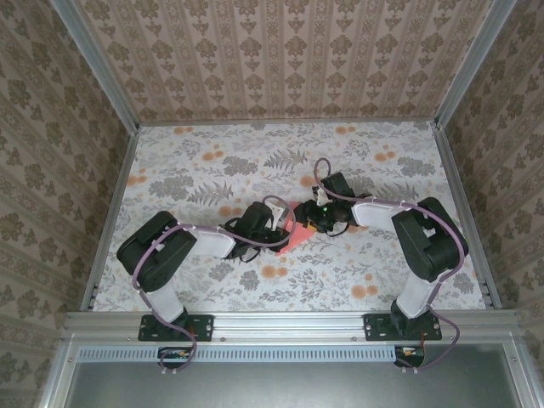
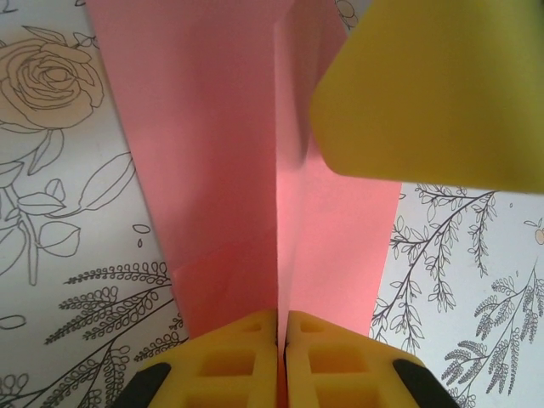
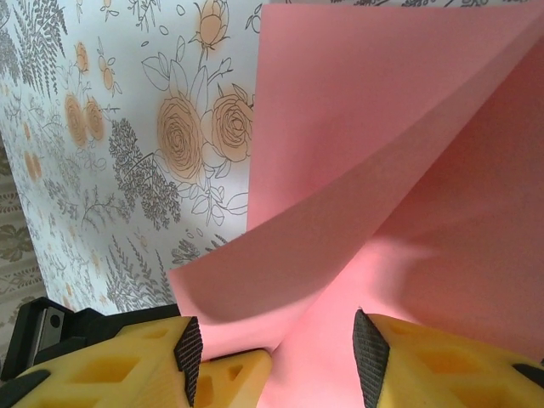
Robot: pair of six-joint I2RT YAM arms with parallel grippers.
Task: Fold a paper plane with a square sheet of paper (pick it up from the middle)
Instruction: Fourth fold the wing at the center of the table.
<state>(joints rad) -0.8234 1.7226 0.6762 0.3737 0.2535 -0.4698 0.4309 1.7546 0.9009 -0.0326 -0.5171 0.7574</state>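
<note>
Salmon-pink thin square paper sheet over the floral desk is pinched at its crease by the closed left fingers and straddled by parted right fingers, whose off-line closing could crumple it.

The left arm and right arm bend inward to the paper, left pincer pinched on its crease, right pincer spread astride a fold.

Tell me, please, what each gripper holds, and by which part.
The left gripper pinches the pink paper on its centre crease. The right gripper holds nothing; its jaws straddle a raised fold.
</note>
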